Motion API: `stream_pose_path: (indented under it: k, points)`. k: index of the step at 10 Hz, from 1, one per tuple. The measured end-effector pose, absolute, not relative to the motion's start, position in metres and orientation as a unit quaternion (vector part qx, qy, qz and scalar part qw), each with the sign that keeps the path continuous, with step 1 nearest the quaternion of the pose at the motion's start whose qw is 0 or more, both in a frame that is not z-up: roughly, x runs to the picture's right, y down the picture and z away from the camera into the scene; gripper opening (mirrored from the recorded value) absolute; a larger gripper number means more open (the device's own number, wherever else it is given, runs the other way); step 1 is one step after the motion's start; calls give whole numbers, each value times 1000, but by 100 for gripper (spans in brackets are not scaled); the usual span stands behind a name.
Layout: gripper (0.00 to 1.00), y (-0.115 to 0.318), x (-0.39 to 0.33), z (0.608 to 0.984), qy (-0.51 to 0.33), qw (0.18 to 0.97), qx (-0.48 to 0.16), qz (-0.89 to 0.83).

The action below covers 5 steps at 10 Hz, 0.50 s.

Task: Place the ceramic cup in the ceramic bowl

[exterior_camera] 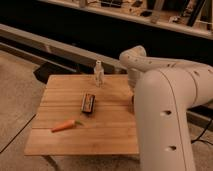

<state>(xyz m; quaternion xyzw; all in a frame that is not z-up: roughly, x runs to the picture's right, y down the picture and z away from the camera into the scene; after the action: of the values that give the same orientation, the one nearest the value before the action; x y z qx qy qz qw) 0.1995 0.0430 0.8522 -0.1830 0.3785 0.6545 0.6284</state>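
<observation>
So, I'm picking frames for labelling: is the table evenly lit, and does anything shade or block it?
Camera view: dim, warm light falls fairly evenly on the table. The background behind it is near black. The bottle catches a faint highlight. The white arm is brightest and covers the table's right edge. The gripper is hidden behind the arm, and no cup or bowl shows.
</observation>
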Motion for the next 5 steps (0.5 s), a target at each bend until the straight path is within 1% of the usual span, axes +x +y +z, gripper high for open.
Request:
stream_pose_path:
  k: [1, 2, 5]
  points:
    - [62, 43, 199, 853, 379, 628, -182, 655]
    - [63, 44, 199, 853, 381, 628, -181, 654]
    - [63, 48, 198, 854, 386, 625, -180, 654]
